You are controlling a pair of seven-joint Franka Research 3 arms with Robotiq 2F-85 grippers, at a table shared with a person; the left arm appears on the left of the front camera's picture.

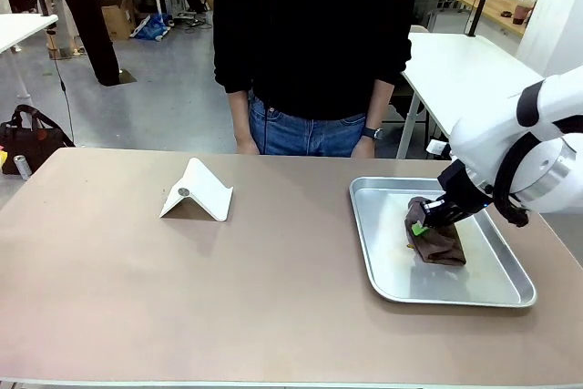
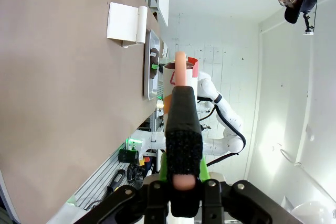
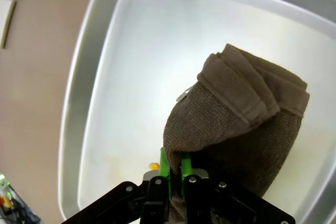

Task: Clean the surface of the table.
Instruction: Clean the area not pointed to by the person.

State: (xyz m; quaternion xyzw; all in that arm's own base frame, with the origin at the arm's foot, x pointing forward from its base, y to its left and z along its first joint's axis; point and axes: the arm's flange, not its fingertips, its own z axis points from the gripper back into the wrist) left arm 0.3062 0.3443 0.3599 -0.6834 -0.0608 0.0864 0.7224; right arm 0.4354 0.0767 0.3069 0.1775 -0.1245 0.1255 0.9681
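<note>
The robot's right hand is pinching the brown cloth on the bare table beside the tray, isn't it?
Not quite. The right gripper does pinch the brown cloth, but the cloth is inside the silver tray, not on the bare table beside it. The front view shows this.

Silver tray [image 1: 392, 272], brown cloth [image 1: 444, 248] bunched in it, white folded stand [image 1: 205, 190], perhaps card, person in black [image 1: 310, 34] beyond
</note>
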